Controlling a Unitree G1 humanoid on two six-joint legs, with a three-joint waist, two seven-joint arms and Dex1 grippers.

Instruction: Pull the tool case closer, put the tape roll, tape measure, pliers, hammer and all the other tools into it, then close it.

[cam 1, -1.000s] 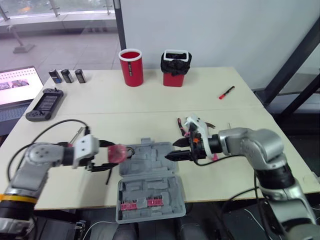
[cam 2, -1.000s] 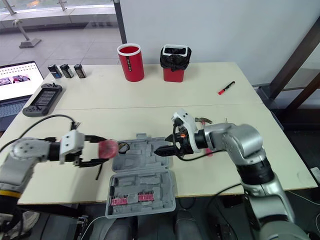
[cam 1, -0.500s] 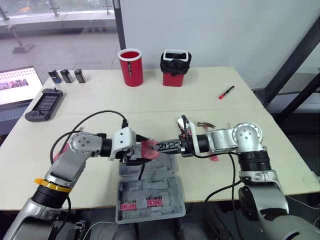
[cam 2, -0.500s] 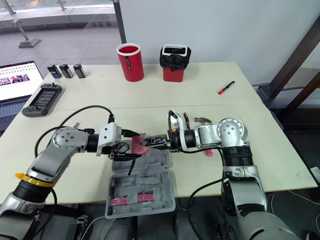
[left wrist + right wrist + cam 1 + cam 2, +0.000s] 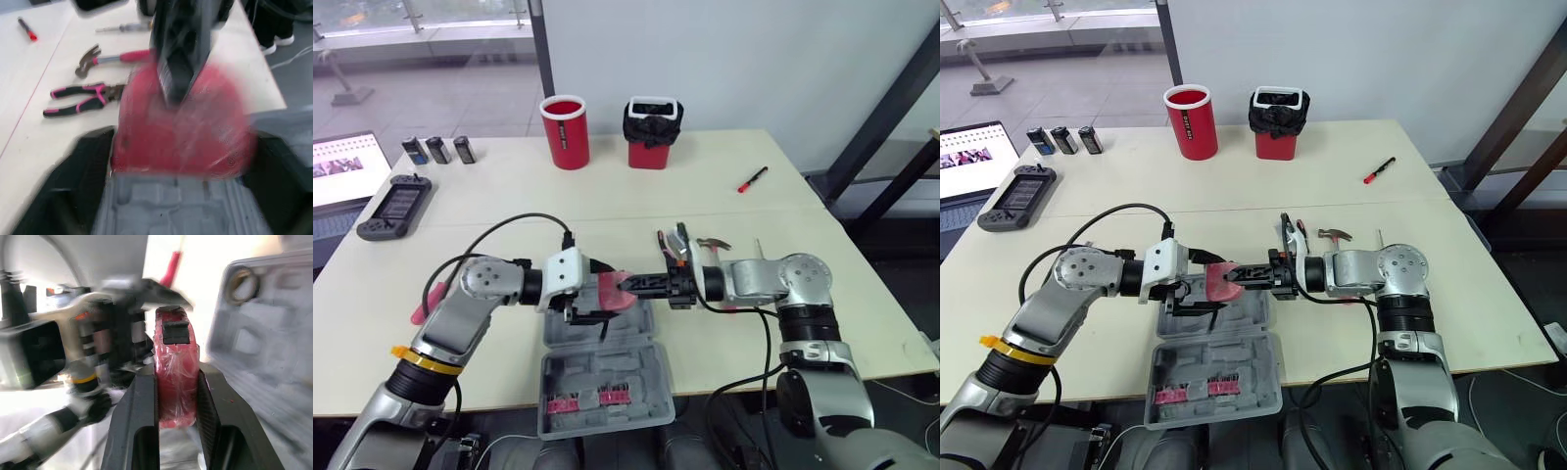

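Observation:
The grey tool case point(image 5: 605, 370) lies open at the table's front edge. Just above its far half hangs a red tape measure point(image 5: 613, 291), between my two grippers, which meet there. My right gripper point(image 5: 177, 382) has come in from the right and is shut on it, one finger on each flat side. My left gripper point(image 5: 604, 294) is open, its black fingers point(image 5: 73, 181) spread wide on either side of the tape measure point(image 5: 181, 122). Right of the case, the pink-handled pliers point(image 5: 80, 98), the hammer point(image 5: 105, 56) and a screwdriver point(image 5: 122, 28) lie on the table.
A red cup point(image 5: 565, 132) and a black-lined red bin point(image 5: 647, 132) stand at the back. A red marker point(image 5: 753, 179) lies at the back right. A game controller point(image 5: 394, 206), three batteries point(image 5: 435, 149) and a laptop point(image 5: 342, 166) sit at the left.
My left arm swung right, bringing the tape measure over the case. The right gripper reached left and closed on it, and the left gripper's fingers spread wider.

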